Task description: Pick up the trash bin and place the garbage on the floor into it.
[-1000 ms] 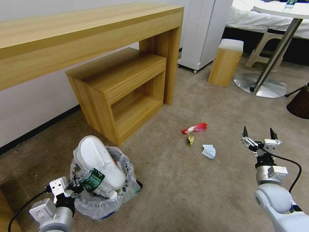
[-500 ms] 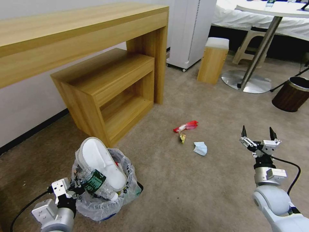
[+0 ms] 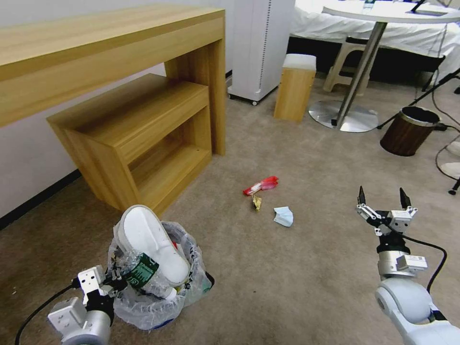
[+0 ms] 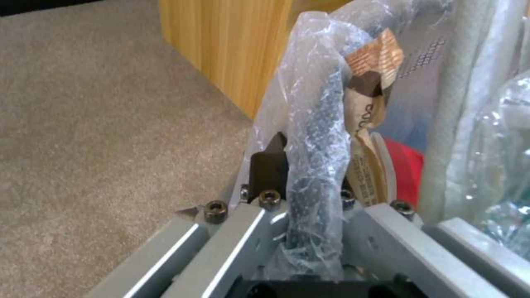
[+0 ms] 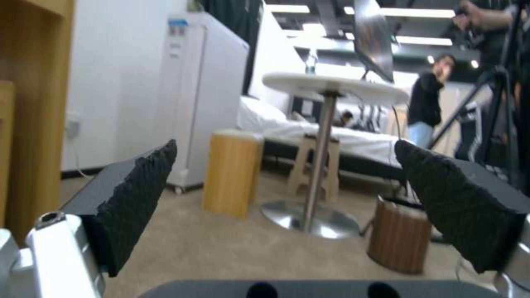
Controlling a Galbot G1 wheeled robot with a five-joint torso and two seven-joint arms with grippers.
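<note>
1. Left claw [image 3: 112, 282] pinching rim of trash bin [image 3: 158, 297], low and near the wooden shelf [image 3: 139, 139].
2. Right claw [image 3: 383, 199] spread wide, holding nothing.
3. Red wrapper [image 3: 261, 184] and white paper [image 3: 283, 216] lying on floor [image 3: 297, 278] ahead.
4. Bin very full; white slipper [image 3: 151, 242] might tip out with a shake.

Tan carpet [image 3: 297, 268], wood desk [image 3: 96, 43] w/ shelf unit [image 3: 139, 124], round table [image 3: 383, 9]

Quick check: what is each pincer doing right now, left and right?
Left pincer: shut on the bag-lined rim of the trash bin.
Right pincer: open, holding nothing, above the floor.
</note>
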